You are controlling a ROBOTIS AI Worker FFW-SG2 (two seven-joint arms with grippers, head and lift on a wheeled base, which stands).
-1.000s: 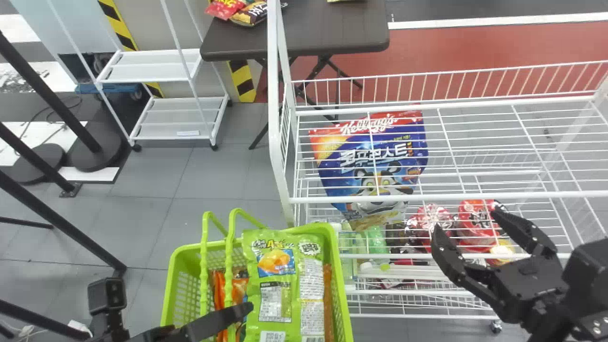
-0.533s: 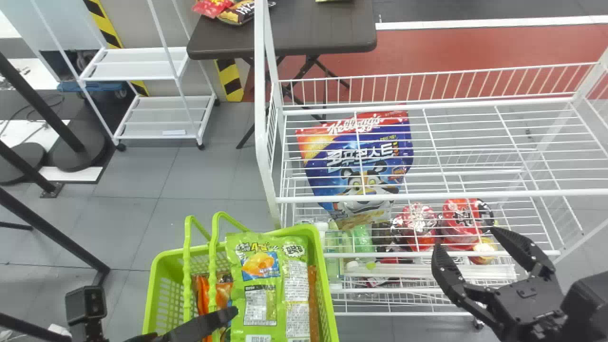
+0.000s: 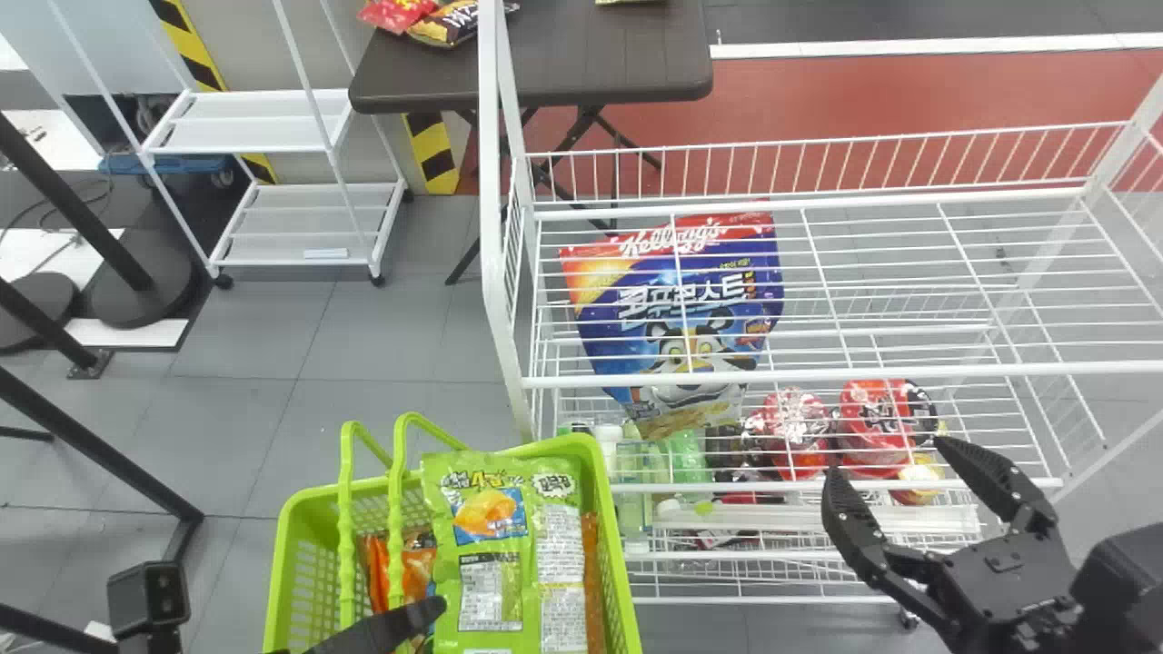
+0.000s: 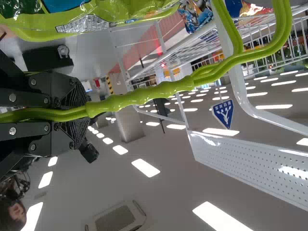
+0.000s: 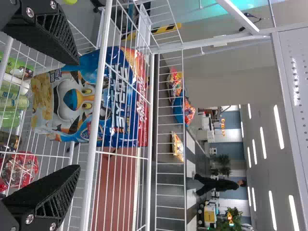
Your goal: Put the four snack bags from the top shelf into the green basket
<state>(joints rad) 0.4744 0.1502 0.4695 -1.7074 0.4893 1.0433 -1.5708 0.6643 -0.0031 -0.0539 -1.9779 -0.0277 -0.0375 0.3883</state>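
2 R fingers (image 3: 983, 474) apart nr shelf edge (image 3: 818, 374)

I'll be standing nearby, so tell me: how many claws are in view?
2: the left claw, shut on the handle of the green basket, and the right claw, open near the wire rack.

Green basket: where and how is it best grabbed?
I'd grip the basket by its handles, coming from the side with the fingers closing across them: they are slim bars rising above the rim. The left gripper is clamped on them that way.
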